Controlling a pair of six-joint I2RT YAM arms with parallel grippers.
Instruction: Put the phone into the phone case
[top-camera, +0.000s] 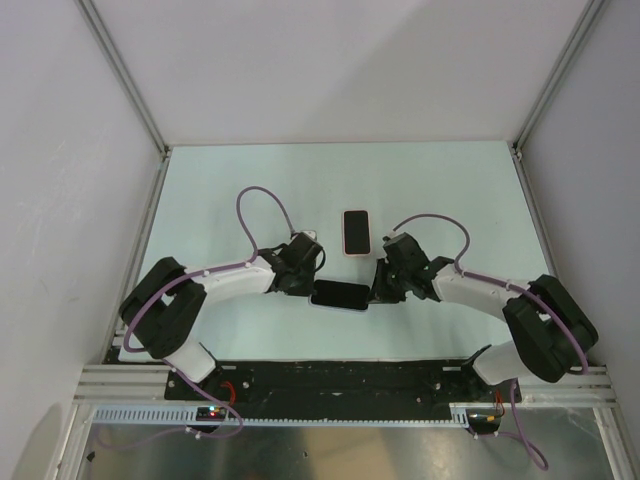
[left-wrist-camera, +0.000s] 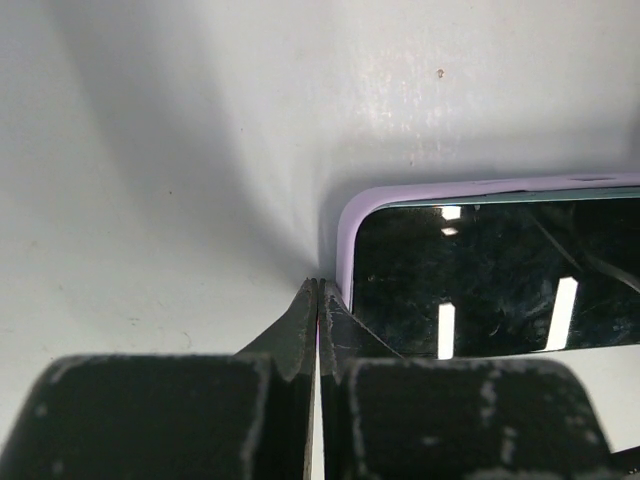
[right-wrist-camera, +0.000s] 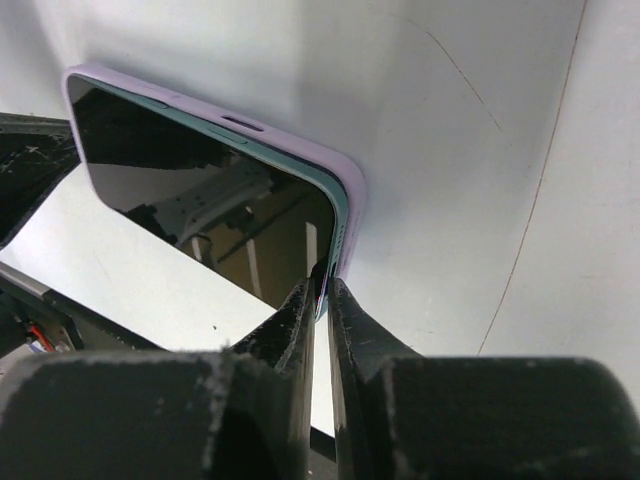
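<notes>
- phone (top-camera: 340, 296) lies screen up on the table (top-camera: 220, 190), crosswise between the two grippers, near the arm bases
- lilac case (left-wrist-camera: 345, 240) wraps its edge; a teal strip of the phone's side shows above the rim in both wrist views (can't tell if it is fully seated)
- left gripper (top-camera: 310, 288) clenched, fingers pressed together, nothing between them; tips sit at the case's rounded corner
- right gripper (top-camera: 376, 292) at the phone's opposite end, jaws drawn to a thin slit, tips against the end edge; can't tell if it actually pinches the edge
- second pink-rimmed slab (top-camera: 357, 232), dark face up, lies farther back on the table, apart from both grippers
</notes>
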